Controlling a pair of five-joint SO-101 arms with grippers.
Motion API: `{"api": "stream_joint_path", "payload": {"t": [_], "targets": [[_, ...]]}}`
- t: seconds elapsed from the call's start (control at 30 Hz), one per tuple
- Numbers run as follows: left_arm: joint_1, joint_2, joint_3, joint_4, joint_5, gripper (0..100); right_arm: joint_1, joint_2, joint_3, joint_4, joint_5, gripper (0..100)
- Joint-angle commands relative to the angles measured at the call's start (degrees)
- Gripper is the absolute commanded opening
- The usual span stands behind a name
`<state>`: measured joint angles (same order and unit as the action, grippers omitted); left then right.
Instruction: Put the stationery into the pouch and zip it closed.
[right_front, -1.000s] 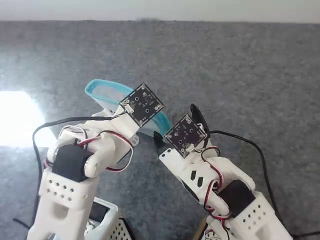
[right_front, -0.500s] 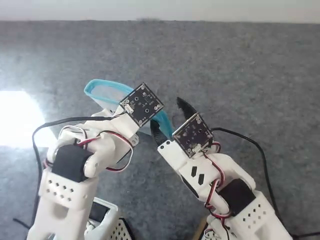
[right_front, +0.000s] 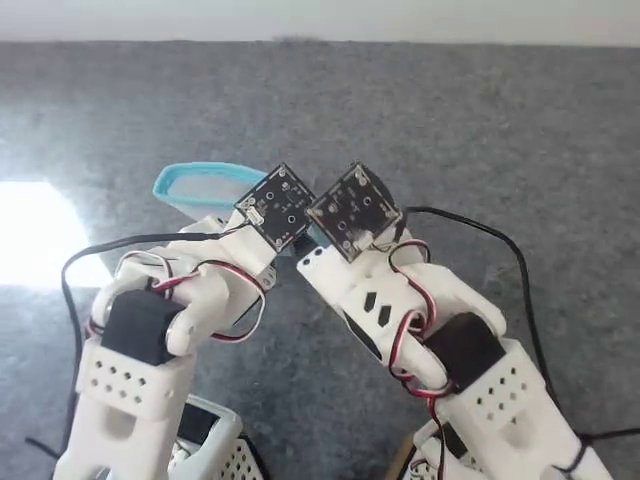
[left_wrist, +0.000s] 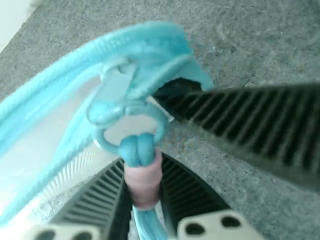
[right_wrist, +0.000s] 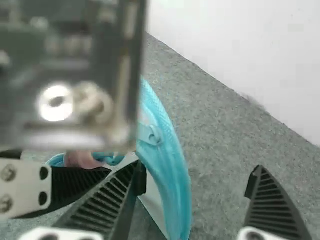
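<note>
With the pouch (right_front: 200, 186) at ten o'clock held above the table (right_front: 480, 120), left fingers (left_wrist: 250, 125) clamped on its zip end, the spread-open right fingers (right_wrist: 265, 200) may catch fabric and jam the zip.

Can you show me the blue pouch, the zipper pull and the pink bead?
pouch (right_front: 203, 186), high view, on its see-through side.
zipper pull (left_wrist: 114, 82), left wrist view, on its metal tab.
pink bead (left_wrist: 143, 181), left wrist view, on its middle.
</note>
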<state>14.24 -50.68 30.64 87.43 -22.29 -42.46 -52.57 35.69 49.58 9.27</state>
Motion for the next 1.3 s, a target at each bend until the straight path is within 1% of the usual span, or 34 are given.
{"api": "stream_joint_path", "payload": {"t": [0.0, 0.17, 0.3, 0.37, 0.47, 0.57, 0.77, 1.03, 1.07, 1.17, 1.23, 1.27], "targets": [[-0.1, -0.4, 0.2, -0.4, 0.4, 1, 0.6, 0.2, -4.7, 0.1, 2.6, 31.8], [-0.1, -0.4, 0.2, -0.4, 0.4, 1, 0.6, 0.3, -5.2, 0.3, 5.7, 31.7], [0.2, -0.4, 0.2, -0.3, 0.3, 1, 0.5, 0.2, -5.3, 2.6, 9.1, 31.7], [0.3, -0.8, 0.1, 1.2, -0.2, 1, -0.4, 0.2, -5.3, 3.8, 12.7, 31.7], [0.0, -0.9, 0.1, 4.3, -2.8, 1, -2.1, 0.2, -5.3, 6.6, 18.6, 31.7], [0.3, -1.0, 0.0, 6.8, -3.1, 1, -2.8, 0.2, -5.4, 7.9, 20.3, 31.5], [0.0, -1.0, 0.0, 9.4, -3.2, 1, -2.9, 0.2, -5.5, 7.9, 20.8, 18.5], [-0.1, -1.0, 0.1, 10.1, -3.3, 1, -2.9, 0.1, -5.7, 7.8, 20.8, 17.0], [-0.1, -1.0, 0.1, 10.1, -3.3, 1, -2.9, 0.1, -5.8, 7.6, 20.8, 14.4], [-0.1, -1.0, 0.1, 10.1, -3.3, 1, -2.9, 0.1, -7.9, 8.0, 20.8, 0.0], [-0.2, -1.0, 0.1, 10.1, -3.2, 1, -2.9, 0.2, -9.3, 9.2, 20.8, 1.3], [-0.2, -1.0, 0.0, 10.1, -3.2, 1, -2.9, 0.2, -9.8, 9.9, 20.8, 0.4]]}}
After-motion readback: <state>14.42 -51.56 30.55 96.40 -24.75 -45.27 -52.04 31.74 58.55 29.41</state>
